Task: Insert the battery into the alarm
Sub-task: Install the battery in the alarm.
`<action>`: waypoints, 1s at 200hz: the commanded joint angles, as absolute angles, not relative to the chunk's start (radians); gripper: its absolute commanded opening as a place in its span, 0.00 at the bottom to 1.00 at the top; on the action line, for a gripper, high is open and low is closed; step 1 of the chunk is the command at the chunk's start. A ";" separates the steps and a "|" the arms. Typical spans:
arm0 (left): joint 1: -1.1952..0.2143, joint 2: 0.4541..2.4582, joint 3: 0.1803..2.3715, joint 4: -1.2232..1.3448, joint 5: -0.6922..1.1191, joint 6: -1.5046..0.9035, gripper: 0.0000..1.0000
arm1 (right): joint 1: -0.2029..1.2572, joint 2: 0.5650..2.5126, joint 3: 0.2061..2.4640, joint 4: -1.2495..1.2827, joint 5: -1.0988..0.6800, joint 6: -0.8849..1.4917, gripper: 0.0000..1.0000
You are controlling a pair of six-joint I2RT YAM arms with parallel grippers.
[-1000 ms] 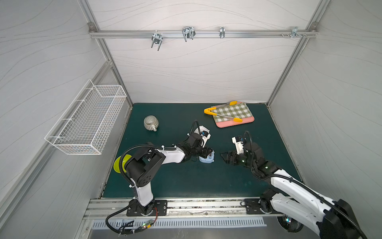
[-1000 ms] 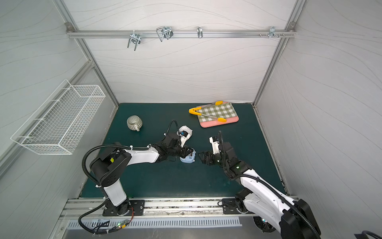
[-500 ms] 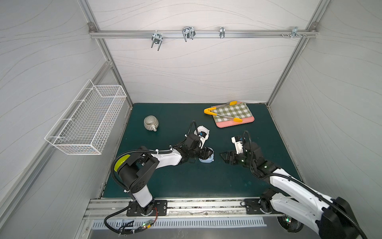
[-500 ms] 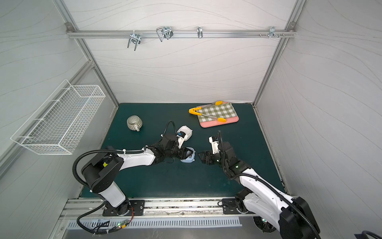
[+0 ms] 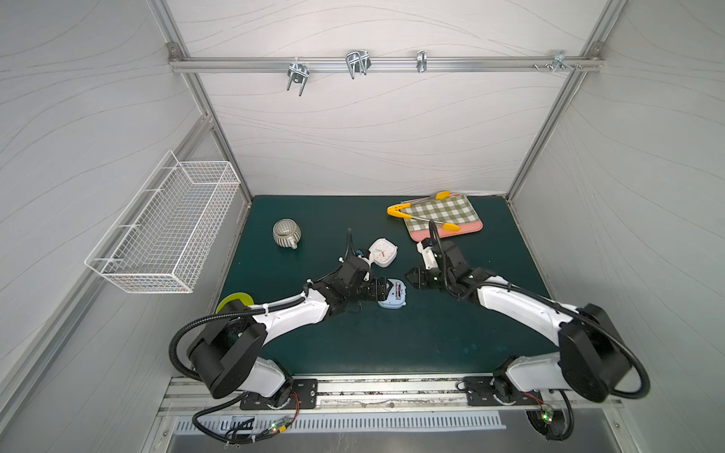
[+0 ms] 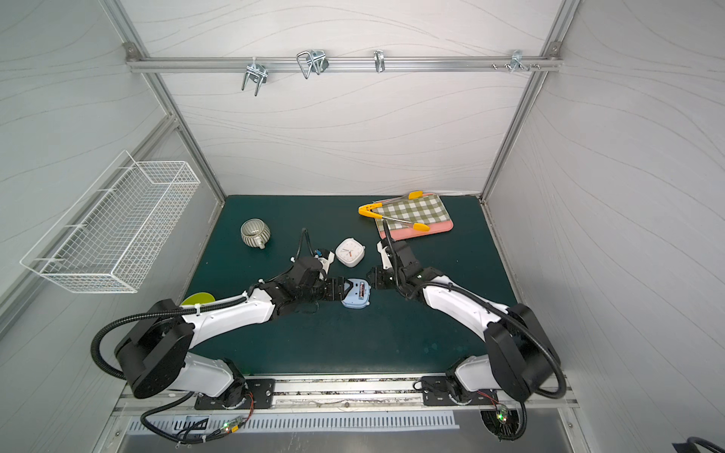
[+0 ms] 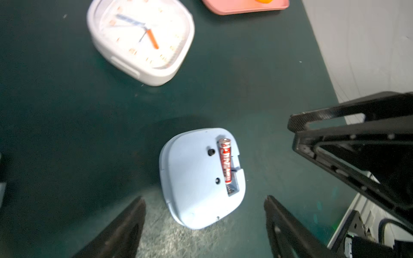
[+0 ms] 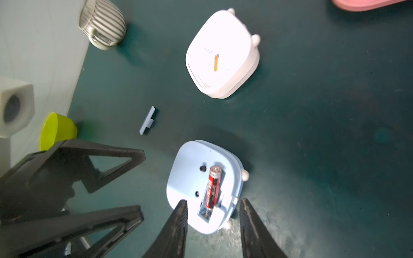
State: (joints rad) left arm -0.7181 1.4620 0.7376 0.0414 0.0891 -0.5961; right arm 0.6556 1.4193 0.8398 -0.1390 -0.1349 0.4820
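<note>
- Battery [image 8: 213, 189] handling: judge it light, rigid and slick. It is a smooth round barrel that will roll or squirt out of a loose pinch. If you must take it again, grip across the middle of the barrel, not by the ends.
- Its place: it lies lengthwise in the open bay on the back of the blue alarm [image 7: 194, 178], near one edge. The spring end of the bay shows bare beyond it, and you cannot tell whether it is fully seated.
- Its look: red wrapper with white lettering, silver metal caps, slim.
- Alarm handling: a pale blue plastic shell with rounded corners, lying face down on the green tabletop [image 5: 392, 345]. It is probably light enough to skid when pressed, so steady it by its side edges.
- Left hand [image 7: 203, 198]: fingers spread wide and holding nothing, with the tips just short of the alarm's edge.
- Right hand [image 8: 213, 201]: fingers a modest gap apart and pinching nothing. They stand just to the right of the alarm, clear of it.
- Loose blue bay cover [image 8: 147, 120] rests on the tabletop, apart from the alarm. A white clock [image 8: 221, 55] lies face up nearby.
</note>
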 commanded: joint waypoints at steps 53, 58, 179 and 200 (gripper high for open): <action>-0.669 1.617 0.875 -0.114 0.193 -0.656 0.54 | 0.692 1.616 0.991 -0.257 -0.104 0.534 0.18; -0.669 1.624 0.880 -0.121 0.195 -0.652 0.53 | 0.693 1.623 0.994 -0.256 -0.102 0.534 0.17; -0.669 1.685 0.909 -0.220 0.165 -0.627 0.43 | 0.720 1.706 1.031 -0.290 -0.135 0.519 0.08; -0.669 1.705 0.926 -0.264 0.149 -0.649 0.42 | 0.734 1.702 1.004 -0.293 -0.132 0.521 0.08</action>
